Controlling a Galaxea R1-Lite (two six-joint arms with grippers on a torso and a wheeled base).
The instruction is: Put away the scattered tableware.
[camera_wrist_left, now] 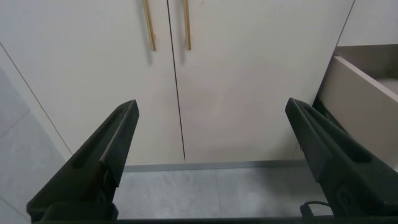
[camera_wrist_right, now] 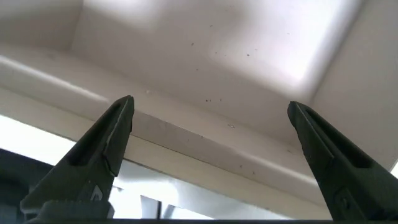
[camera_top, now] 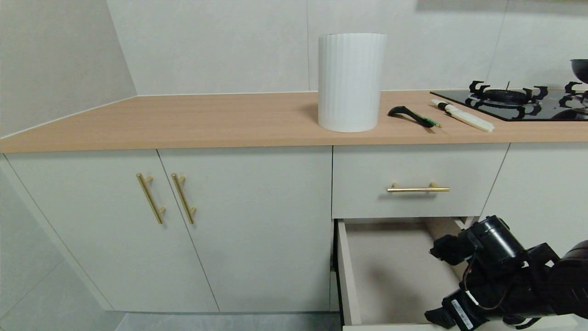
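The right gripper [camera_wrist_right: 210,106] hangs low over the pulled-out drawer [camera_top: 395,266], its two fingers spread wide with nothing between them. Directly beneath it is the drawer's pale floor, bare as far as I can see. The left gripper [camera_wrist_left: 211,104] sits low too, well off to the other side. It is also spread wide and holding nothing, facing the cabinet doors [camera_wrist_left: 186,93] with the floor under it.

The tableware lies well above and beyond the right gripper, up on the counter [camera_top: 206,119]. There is a black-handled utensil [camera_top: 411,115] and, just beside it, a pale long-handled one [camera_top: 461,116]. Both rest between a tall white canister [camera_top: 351,82] and the stove [camera_top: 514,103]. Neither gripper is anywhere near them.

By my reckoning the job has barely begun. The drawer standing open looks like the one piece of preparation done. Both utensils are not yet picked up, and each has to be lifted off the counter and brought down into the drawer. After that the drawer probably needs pushing shut.
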